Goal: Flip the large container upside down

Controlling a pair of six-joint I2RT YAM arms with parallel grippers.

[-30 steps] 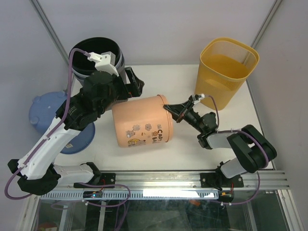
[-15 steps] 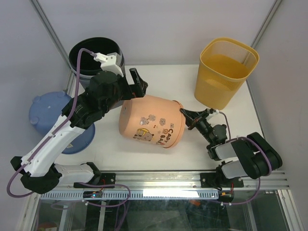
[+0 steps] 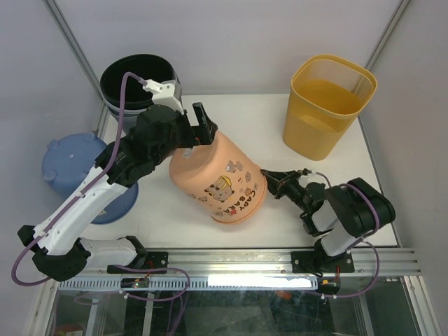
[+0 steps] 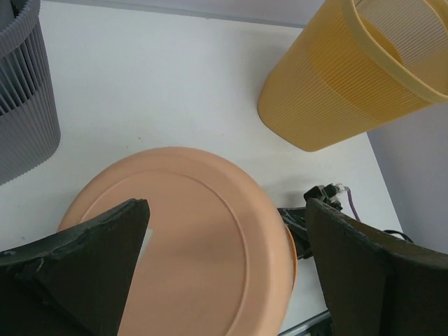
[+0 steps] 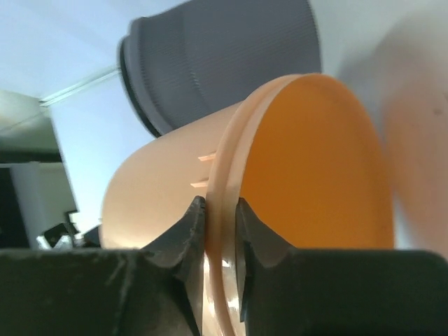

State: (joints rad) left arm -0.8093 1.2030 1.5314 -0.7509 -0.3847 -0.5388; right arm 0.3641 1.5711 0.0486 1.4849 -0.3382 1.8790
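The large peach container (image 3: 218, 180) stands tilted on the table, flat base up and to the left, open rim low at the right. My left gripper (image 3: 198, 130) is open over the base, and in the left wrist view its gripper (image 4: 227, 210) has one finger on each side of the round base (image 4: 189, 245). My right gripper (image 3: 271, 180) is low by the table and shut on the container's rim. In the right wrist view the gripper (image 5: 220, 210) pinches the rim (image 5: 229, 147), one finger outside and one inside.
A yellow ribbed basket (image 3: 329, 105) stands at the back right and shows in the left wrist view (image 4: 350, 77). A dark grey bin (image 3: 136, 80) stands at the back left. A blue bin stands upside down at the table's left side. A metal rail (image 3: 231, 262) runs along the front.
The container has swung from lying on its side to tilted with its base up. My right gripper has dropped toward the table with the rim. My left gripper has barely moved.
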